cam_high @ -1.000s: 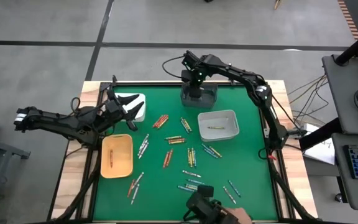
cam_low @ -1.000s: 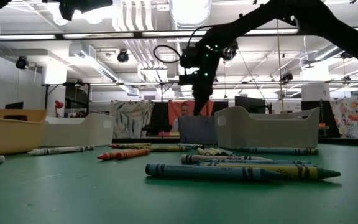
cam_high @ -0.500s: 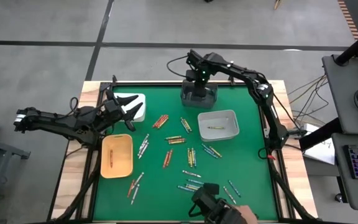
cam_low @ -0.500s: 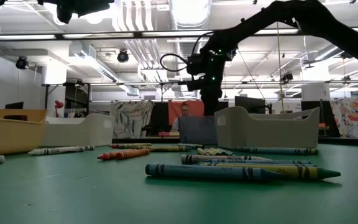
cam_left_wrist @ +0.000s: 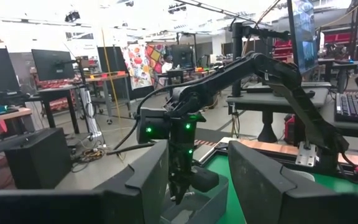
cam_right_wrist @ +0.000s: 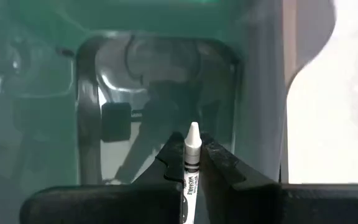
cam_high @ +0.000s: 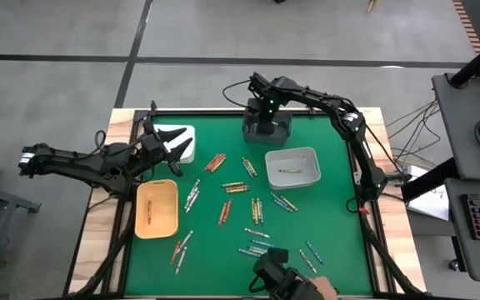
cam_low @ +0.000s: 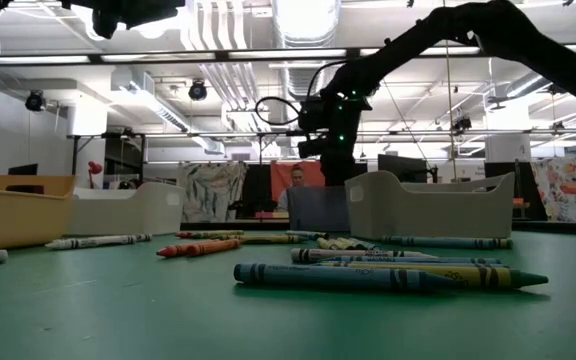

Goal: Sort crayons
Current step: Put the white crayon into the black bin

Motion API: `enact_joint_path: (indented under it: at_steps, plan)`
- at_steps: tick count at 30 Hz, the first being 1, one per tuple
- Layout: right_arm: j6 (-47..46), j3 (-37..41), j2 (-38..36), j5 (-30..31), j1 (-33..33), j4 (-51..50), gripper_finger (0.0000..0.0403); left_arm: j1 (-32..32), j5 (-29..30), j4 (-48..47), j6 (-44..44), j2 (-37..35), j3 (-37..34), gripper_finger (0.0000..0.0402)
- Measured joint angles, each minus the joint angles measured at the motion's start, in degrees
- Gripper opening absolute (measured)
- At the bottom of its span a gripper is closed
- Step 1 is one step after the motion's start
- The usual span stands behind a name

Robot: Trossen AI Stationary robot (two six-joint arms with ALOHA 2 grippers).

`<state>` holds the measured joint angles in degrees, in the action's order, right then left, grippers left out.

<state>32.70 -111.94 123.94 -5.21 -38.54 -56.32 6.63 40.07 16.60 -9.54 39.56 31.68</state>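
Many crayons lie loose on the green table: red-orange, yellow, green-blue and grey-white ones. My right gripper hangs over the dark grey bin at the table's far middle, shut on a grey-white crayon. In the low view it stands just above that bin. My left gripper is open at the left edge, over a white tray, its fingers level and holding nothing. My right gripper pinches the grey-white crayon by its labelled shaft between its two fingers. The crayon lies along the fingers, with its pale tip sticking out past them. The fingers slant steeply down from above. The crayon is clear of the bin below.
A white bin right of centre holds a yellow crayon. A yellow tray at the left holds an orange one. A person's hand with a dark object shows at the near edge. Crayons lie close before the low camera.
My right gripper has sunk a little toward the dark grey bin, still shut on the crayon. The person's hand at the near edge has shifted slightly.
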Motion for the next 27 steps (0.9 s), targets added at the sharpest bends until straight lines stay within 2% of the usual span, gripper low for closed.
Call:
enact_joint_path:
  at_steps: [12, 18, 27]
  plan:
    - [-0.73, 2.25, 0.04, -0.75, 1.31, 2.27, 0.0013, 0.02, 0.00, 0.09, -0.19, 0.08, 0.00, 0.0151]
    - [0.56, 3.10, 0.04, 3.90, 1.27, 0.80, 0.0013, 0.00, 0.00, 0.09, -0.22, 0.10, 0.00, 0.0151]
    - [1.85, 2.95, 0.04, 7.82, 1.11, 0.92, 0.0013, 0.00, 0.00, 0.07, -0.22, 0.10, 0.00, 0.0151]
